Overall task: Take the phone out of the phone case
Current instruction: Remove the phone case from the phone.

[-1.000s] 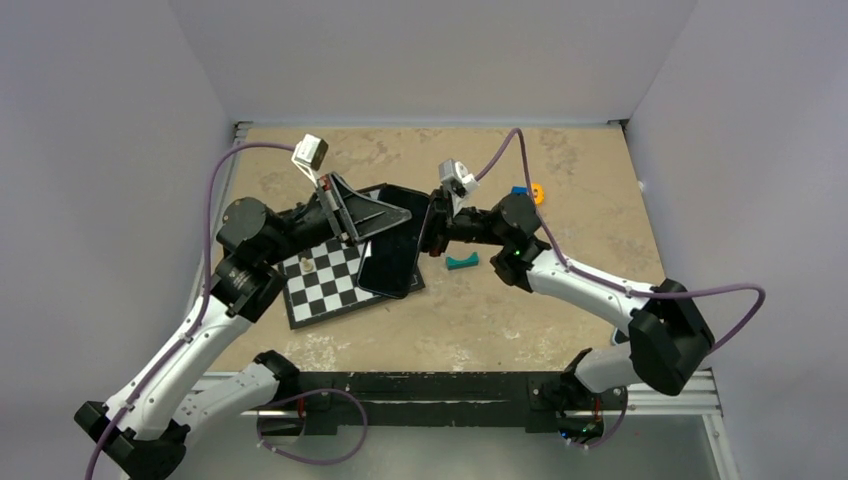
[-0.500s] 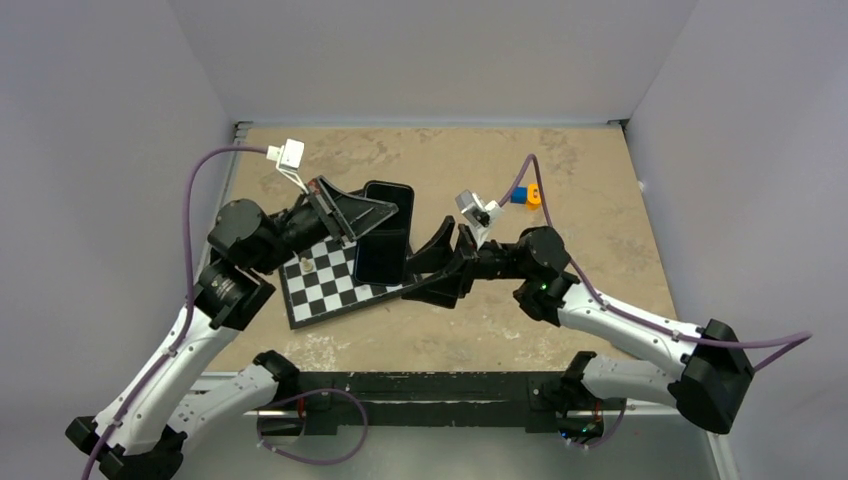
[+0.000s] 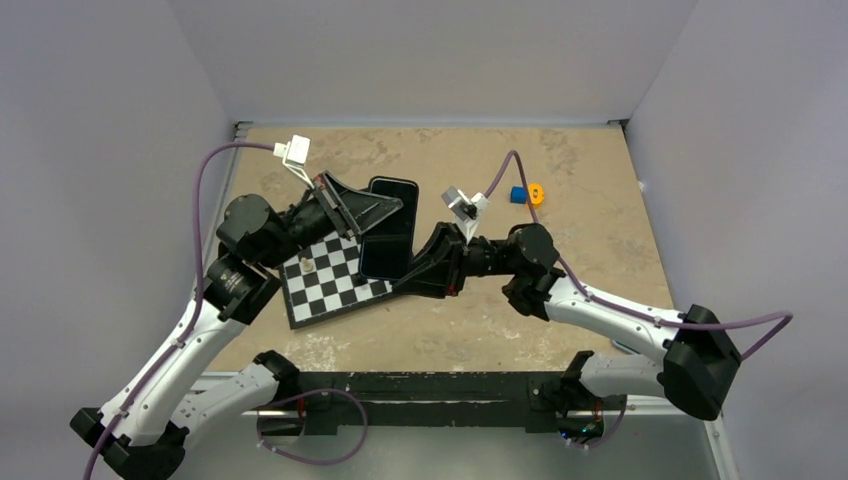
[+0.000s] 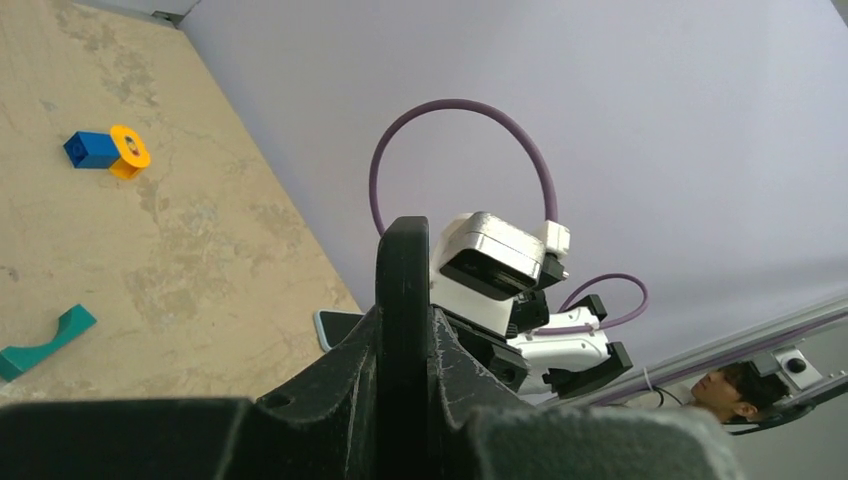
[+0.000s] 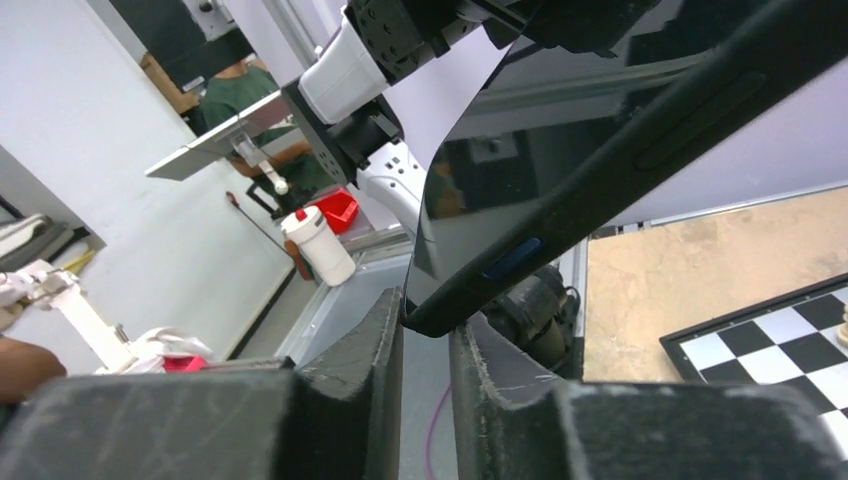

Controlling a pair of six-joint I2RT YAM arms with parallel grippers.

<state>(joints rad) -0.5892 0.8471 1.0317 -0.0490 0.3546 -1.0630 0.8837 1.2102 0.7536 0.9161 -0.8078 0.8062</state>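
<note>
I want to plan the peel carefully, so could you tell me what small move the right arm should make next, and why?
Probably close the right gripper firmly on the phone case corner lying between its fingers. The left gripper clamps it above the chessboard, so a firm pinch there could start peeling the rim.

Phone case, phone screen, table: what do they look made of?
The phone case: matte black, likely soft plastic or rubber; dull edge with moulded button ridge. The phone screen: glossy glass, mirrors the room sharply. The table: mottled beige, stone-look surface; laminate or real stone, can't tell.
</note>
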